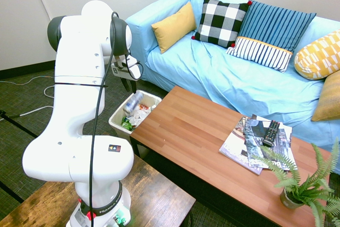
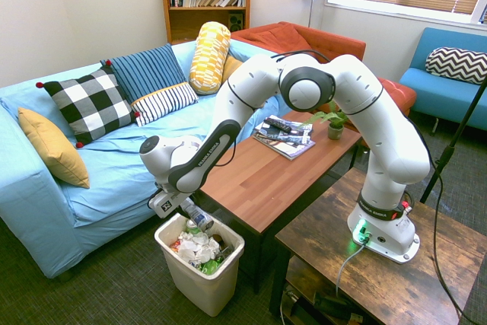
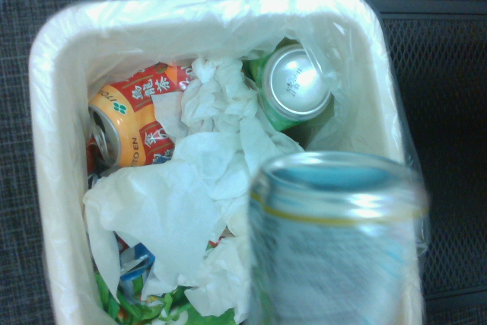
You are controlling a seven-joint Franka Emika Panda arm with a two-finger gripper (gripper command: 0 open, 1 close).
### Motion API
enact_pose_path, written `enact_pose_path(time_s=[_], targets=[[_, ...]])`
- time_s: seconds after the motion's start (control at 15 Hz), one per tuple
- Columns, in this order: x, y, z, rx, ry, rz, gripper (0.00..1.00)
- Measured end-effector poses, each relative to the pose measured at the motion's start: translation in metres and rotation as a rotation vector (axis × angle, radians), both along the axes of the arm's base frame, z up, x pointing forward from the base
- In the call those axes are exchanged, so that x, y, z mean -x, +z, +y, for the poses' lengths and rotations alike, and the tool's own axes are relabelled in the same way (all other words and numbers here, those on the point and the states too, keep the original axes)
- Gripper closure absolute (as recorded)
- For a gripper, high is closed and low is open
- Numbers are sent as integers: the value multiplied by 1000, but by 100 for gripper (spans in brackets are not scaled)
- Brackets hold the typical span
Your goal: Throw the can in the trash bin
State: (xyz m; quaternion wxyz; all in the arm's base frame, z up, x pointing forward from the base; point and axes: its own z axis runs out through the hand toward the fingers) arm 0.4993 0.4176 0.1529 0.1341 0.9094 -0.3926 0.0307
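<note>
The silver-white can (image 1: 133, 101) with blue markings is tilted just under my gripper (image 1: 129, 83), right over the open top of the white trash bin (image 1: 118, 126). From the other side, the can (image 2: 197, 217) sits at the bin's rim, below the gripper (image 2: 181, 207), above the bin (image 2: 202, 287). In the wrist view the can (image 3: 335, 241) is large and blurred in front of the bin (image 3: 42, 112). The gripper has let go of the can.
Inside the bin lie crumpled white paper (image 3: 205, 180), an orange can (image 3: 129, 123) and a green can (image 3: 297, 89). A wooden coffee table (image 1: 196, 131) stands right beside the bin, with magazines, a black remote (image 1: 271, 132) and a plant (image 1: 305, 184). Behind is a blue sofa (image 1: 212, 73).
</note>
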Motion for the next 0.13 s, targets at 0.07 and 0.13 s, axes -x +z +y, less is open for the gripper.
enact_pose_path(time_s=[0.07,0.13], targets=[[3,4,-1,0,1,0,0],[5,9,-3,-1,1,-2,0]])
